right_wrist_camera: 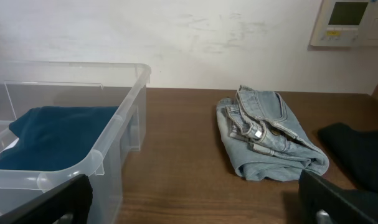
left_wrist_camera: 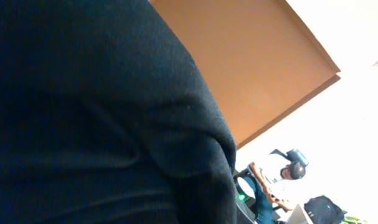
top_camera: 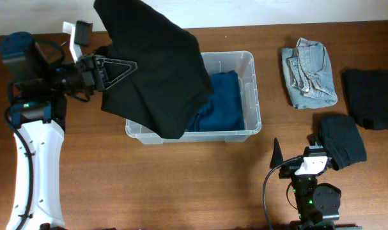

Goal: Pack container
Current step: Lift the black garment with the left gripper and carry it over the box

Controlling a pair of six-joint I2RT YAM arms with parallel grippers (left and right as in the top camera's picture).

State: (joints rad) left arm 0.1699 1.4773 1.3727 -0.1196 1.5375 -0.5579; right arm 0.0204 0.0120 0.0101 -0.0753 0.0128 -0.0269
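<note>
The clear plastic container [top_camera: 248,64] stands mid-table with a dark blue garment [top_camera: 219,102] folded inside. A large black garment [top_camera: 152,70] hangs over the container's left half, held up by my left gripper [top_camera: 133,65], which is shut on its edge. In the left wrist view the black garment [left_wrist_camera: 95,124] fills most of the frame and hides the fingers. My right gripper [top_camera: 296,152] sits low near the front edge, right of the container, open and with nothing in it. From the right wrist view, the container [right_wrist_camera: 123,106] and the blue garment [right_wrist_camera: 58,134] lie ahead left of my right gripper [right_wrist_camera: 195,205].
Folded light-blue jeans [top_camera: 309,76] lie to the right of the container, also visible as jeans [right_wrist_camera: 269,134]. A black folded cloth [top_camera: 342,140] lies beside my right gripper. Another black cloth [top_camera: 372,96] rests at the far right edge.
</note>
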